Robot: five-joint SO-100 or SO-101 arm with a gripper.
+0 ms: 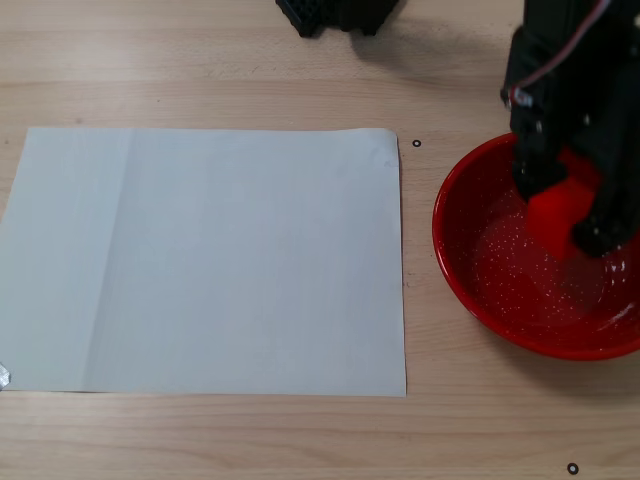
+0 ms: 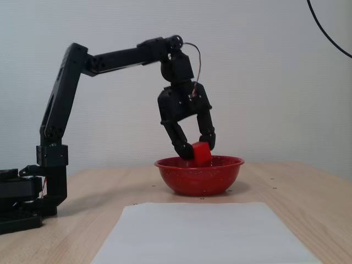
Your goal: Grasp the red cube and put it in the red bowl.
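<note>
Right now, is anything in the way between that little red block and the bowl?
Nothing visible. The gripper holds the red cube at the rim of the red bowl, over its open inside, which looks bare.

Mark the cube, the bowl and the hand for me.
cube [image 1: 556,210]: fixed view from above, its top face.
bowl [image 2: 220,177]: fixed side view, its outer wall.
hand [image 2: 198,153]: fixed side view, midway between the fingertips, on the cube.

The arm [image 2: 110,58] is matte black throughout, built of blocky jointed links. A thin cable [image 2: 193,55] loops above the wrist.
</note>
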